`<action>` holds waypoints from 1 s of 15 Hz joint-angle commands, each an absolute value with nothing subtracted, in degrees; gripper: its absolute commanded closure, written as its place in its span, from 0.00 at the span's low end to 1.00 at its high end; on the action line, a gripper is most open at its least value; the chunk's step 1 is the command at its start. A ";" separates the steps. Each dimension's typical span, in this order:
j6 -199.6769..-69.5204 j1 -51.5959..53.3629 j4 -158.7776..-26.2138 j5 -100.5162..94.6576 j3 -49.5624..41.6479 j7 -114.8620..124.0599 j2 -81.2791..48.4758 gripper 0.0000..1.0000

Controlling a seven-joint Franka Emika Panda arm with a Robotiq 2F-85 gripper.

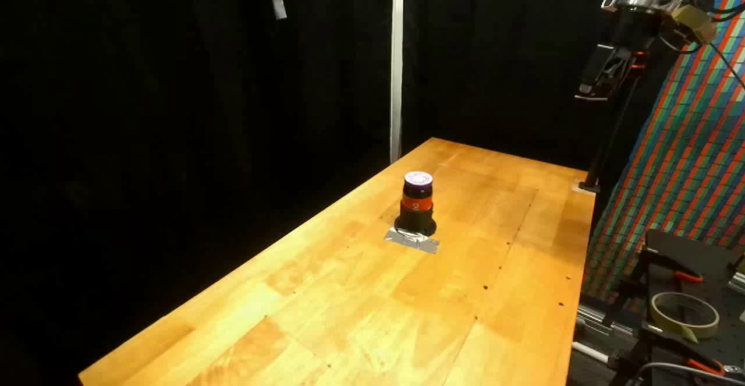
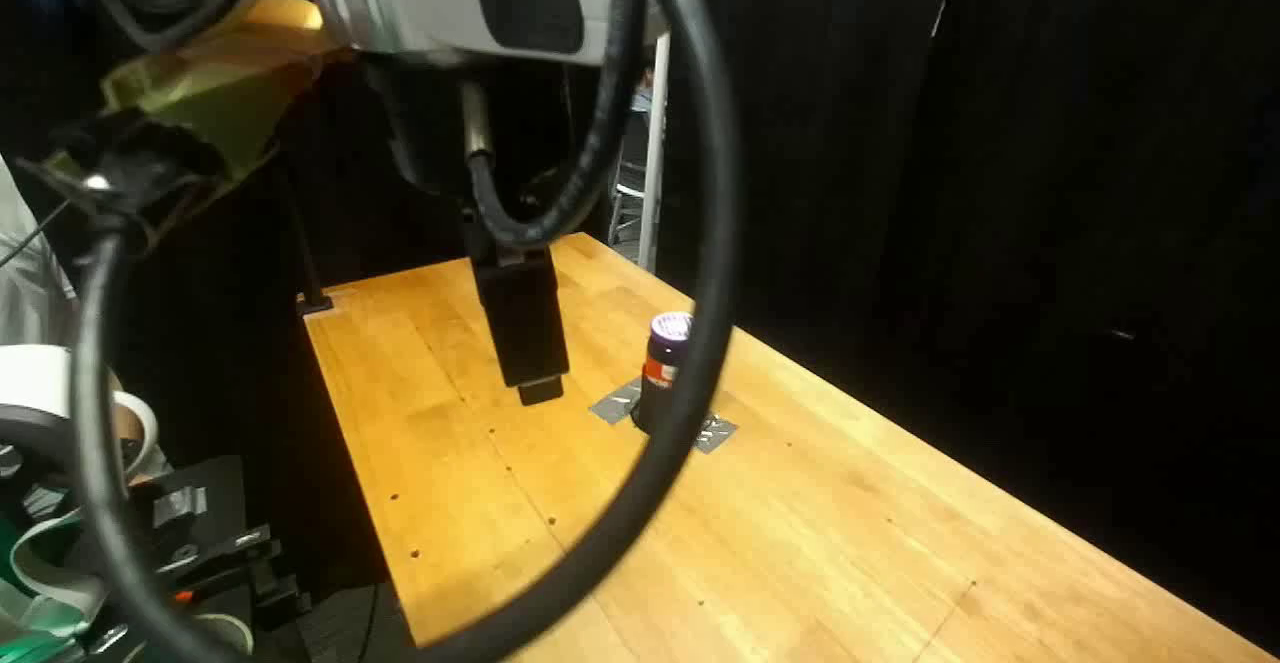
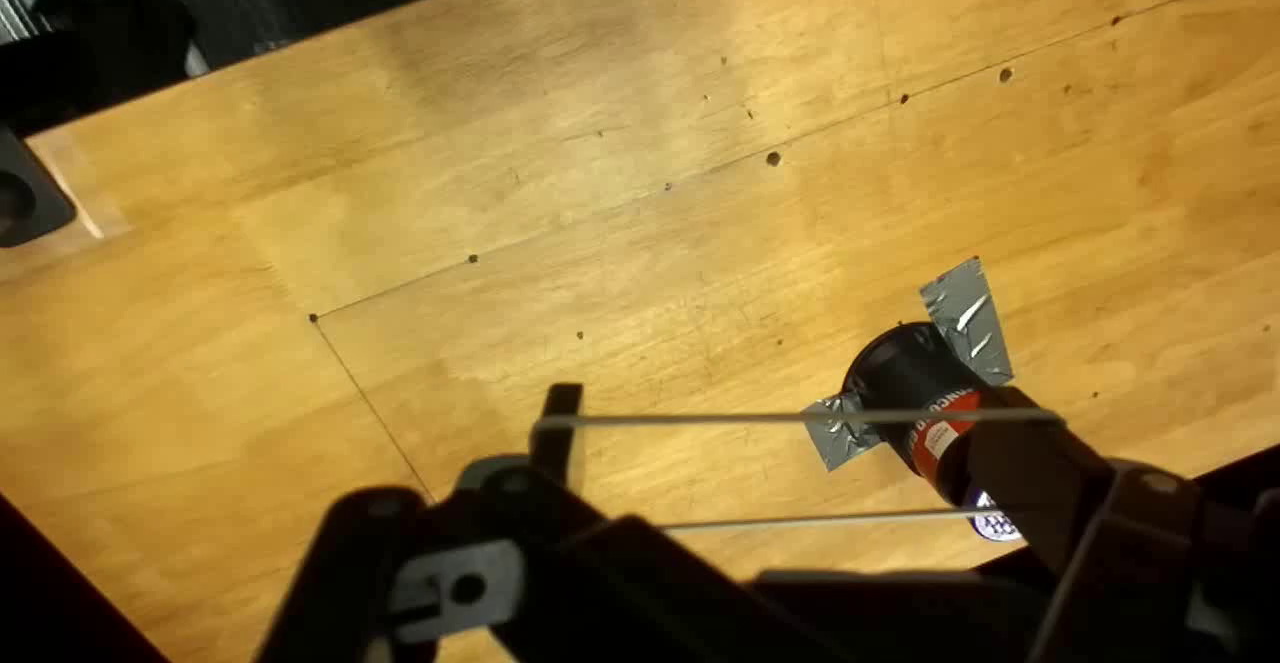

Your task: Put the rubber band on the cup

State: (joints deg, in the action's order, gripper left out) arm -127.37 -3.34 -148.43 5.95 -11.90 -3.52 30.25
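Note:
The cup (image 1: 417,204) is a dark upright cylinder with an orange-red band and a pale patterned top. It stands on the wooden table, taped down at its base, in both exterior views (image 2: 659,373). My gripper (image 3: 797,420) is open. The pale rubber band (image 3: 700,420) is stretched around its two fingers in the wrist view, two strands crossing the gap. In the wrist view the cup (image 3: 945,433) lies beyond the right finger, which partly hides it. In an exterior view the gripper (image 1: 595,92) hangs high above the table's far end, well apart from the cup.
Silver tape (image 3: 968,321) holds the cup's base to the table (image 1: 349,316). A black stand (image 1: 589,187) rises at the table's corner. A black side shelf (image 1: 681,258) carries a tape roll (image 1: 684,314). A thick arm cable (image 2: 640,503) crosses an exterior view.

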 commanded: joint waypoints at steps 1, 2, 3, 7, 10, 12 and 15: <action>-127.16 -4.46 -148.08 6.65 -10.86 -4.06 30.15 0.00; -127.16 -4.46 -147.93 6.65 -10.86 -4.06 30.23 0.00; -127.16 -4.46 -147.88 6.65 -10.87 -4.06 30.33 0.00; -125.22 -1.92 -140.54 2.02 -0.98 3.53 22.38 0.00; -124.96 -0.22 -133.89 -1.76 5.39 8.70 14.50 0.00; -126.71 0.64 -129.10 -5.11 8.69 13.18 8.26 0.00; -132.42 2.10 -122.03 -11.31 10.61 19.30 -1.40 0.00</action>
